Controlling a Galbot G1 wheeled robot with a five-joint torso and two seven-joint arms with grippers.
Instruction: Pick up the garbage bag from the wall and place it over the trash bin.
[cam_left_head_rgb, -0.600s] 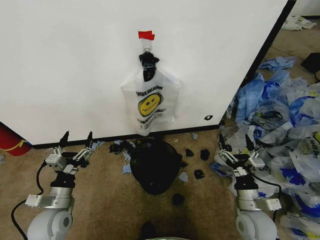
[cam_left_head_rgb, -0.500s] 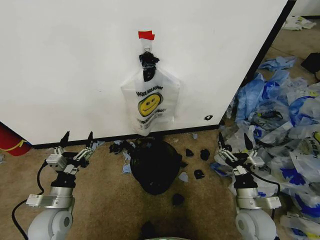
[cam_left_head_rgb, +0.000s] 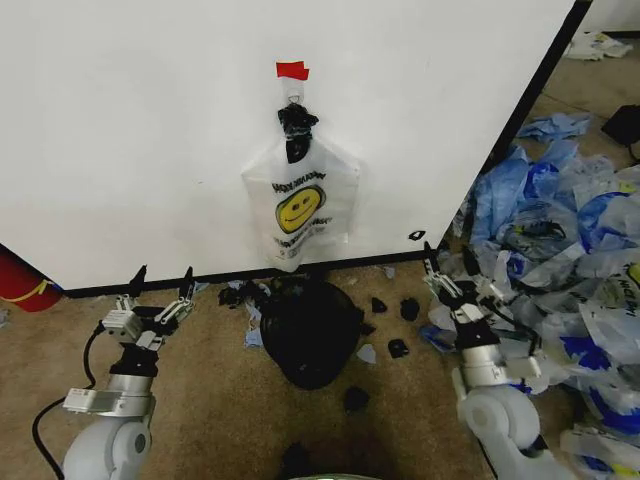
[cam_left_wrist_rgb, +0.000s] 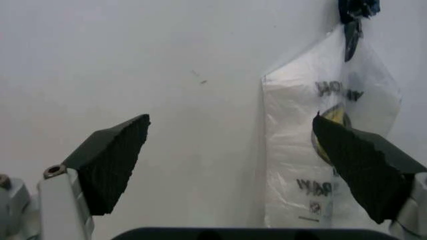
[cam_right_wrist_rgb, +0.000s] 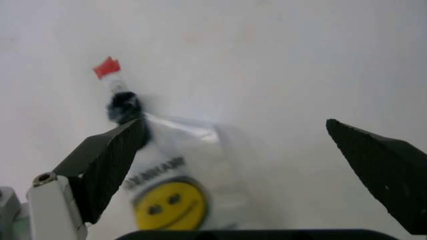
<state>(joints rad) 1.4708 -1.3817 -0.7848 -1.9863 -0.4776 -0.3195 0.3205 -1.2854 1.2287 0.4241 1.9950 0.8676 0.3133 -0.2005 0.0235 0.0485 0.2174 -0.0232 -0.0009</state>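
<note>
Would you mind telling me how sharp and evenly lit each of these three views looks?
Head view: evenly lit, the garbage bag crisp on the wall, the trash bin a detail-less dark mass. Left wrist view: soft, the bag's print blurred, the near fingers silhouetted. Right wrist view: hazy, the smiley slightly smeared.

Whitish garbage bag (cam_left_head_rgb: 298, 205) with yellow smiley, white wall (cam_left_head_rgb: 150, 130), red tape (cam_left_head_rgb: 292, 70), black trash bin (cam_left_head_rgb: 310, 330).

The garbage bag (cam_left_head_rgb: 298, 205), whitish with a yellow smiley face and dark lettering, hangs flat from a hook on the white wall (cam_left_head_rgb: 140, 140), below a piece of red tape. The round black trash bin (cam_left_head_rgb: 310, 330) stands on the floor just beneath it.
</note>
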